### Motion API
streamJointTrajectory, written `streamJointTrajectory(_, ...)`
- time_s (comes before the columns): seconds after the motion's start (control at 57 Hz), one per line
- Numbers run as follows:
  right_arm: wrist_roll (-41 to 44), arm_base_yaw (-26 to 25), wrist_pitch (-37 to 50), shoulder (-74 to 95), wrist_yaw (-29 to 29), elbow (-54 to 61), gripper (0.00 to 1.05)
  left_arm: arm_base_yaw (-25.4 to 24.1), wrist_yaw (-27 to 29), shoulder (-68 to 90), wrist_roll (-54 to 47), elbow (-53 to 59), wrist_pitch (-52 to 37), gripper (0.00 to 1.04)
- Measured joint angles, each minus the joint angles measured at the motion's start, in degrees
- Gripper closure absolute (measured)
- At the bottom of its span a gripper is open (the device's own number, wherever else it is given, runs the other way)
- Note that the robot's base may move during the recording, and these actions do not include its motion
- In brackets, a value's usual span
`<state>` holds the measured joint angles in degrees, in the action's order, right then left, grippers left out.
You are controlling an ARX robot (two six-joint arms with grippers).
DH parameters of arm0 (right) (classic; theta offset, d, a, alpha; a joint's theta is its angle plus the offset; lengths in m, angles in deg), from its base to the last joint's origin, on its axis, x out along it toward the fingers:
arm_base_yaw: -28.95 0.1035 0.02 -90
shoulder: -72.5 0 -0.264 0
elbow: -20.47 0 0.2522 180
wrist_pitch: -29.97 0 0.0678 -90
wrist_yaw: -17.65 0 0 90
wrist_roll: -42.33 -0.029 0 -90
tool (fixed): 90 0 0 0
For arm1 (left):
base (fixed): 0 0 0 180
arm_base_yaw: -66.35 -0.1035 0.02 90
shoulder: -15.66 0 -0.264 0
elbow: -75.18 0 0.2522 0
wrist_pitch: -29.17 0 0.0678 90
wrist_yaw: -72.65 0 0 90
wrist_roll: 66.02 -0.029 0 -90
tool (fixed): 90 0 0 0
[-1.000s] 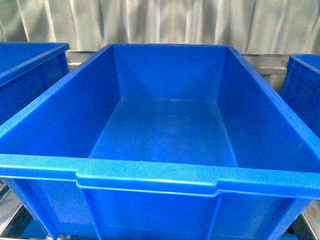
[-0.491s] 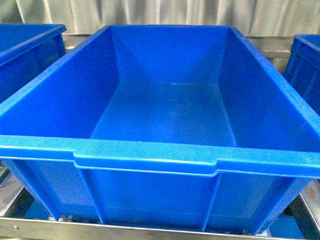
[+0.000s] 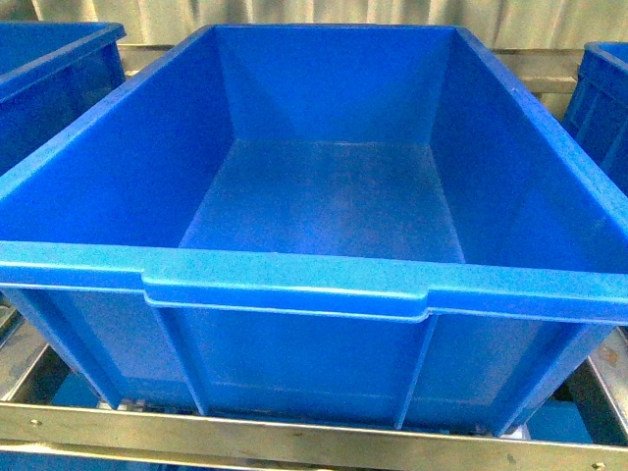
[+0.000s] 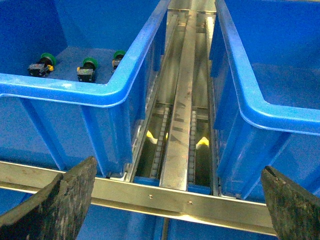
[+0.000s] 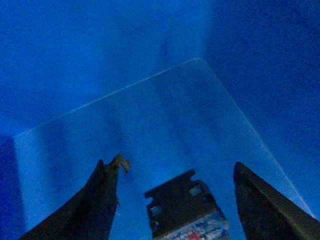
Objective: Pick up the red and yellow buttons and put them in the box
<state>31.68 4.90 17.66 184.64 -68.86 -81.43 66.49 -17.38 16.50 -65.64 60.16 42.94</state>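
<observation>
Front view shows a big blue box (image 3: 294,285) filling most of the scene, sitting on a metal rack (image 3: 245,432), with the corner of another blue bin (image 3: 49,78) at the far left and a third bin (image 3: 603,88) at the far right; neither arm appears here. Left wrist view shows the left gripper (image 4: 175,195) spread wide with nothing between its dark fingers (image 4: 60,200), hanging over the metal rail (image 4: 177,135) that runs between two blue bins. Three push-buttons with green caps (image 4: 87,69) lie on the floor of the bin on one side of that rail, well beyond the fingers and behind the bin's near wall. Right wrist view shows the right gripper (image 5: 172,192) also spread apart, inside a blue bin, above its floor. A small dark block with a pale, red-marked label (image 5: 185,210) lies between the fingers; whether it touches them cannot be told. No red or yellow cap shows in any view.
</observation>
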Motion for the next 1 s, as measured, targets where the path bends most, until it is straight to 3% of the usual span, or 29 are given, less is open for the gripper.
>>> streamJointTrajectory(0.088, 0.0, -0.2, -0.2, 0.3, 0.2, 0.4, 0.19, 0.0, 0.0, 0.0, 0.0, 0.0, 0.0, 0.08)
streamJointTrajectory(0.211, -0.7, -0.3, 0.9, -0.8, 2.2, 2.3, 0.05, 0.0, 0.0, 0.0, 0.0, 0.0, 0.0, 0.08)
streamJointTrajectory(0.579, -1.2, 1.2, 4.9, -20.8, 5.4, 17.5, 0.06, 0.0, 0.0, 0.0, 0.0, 0.0, 0.0, 0.08)
streamJointTrajectory(0.842, -6.3, 6.6, 7.8, -44.5, 7.4, 36.5, 0.06, 0.0, 0.0, 0.0, 0.0, 0.0, 0.0, 0.08)
streamJointTrajectory(0.895, -4.2, 7.5, 11.5, -48.7, 9.9, 40.8, 0.11, 0.0, 0.0, 0.0, 0.0, 0.0, 0.0, 0.08)
streamJointTrajectory(1.0, 5.4, 9.4, 19.1, -59.0, 11.1, 53.6, 0.34, 0.0, 0.0, 0.0, 0.0, 0.0, 0.0, 0.08)
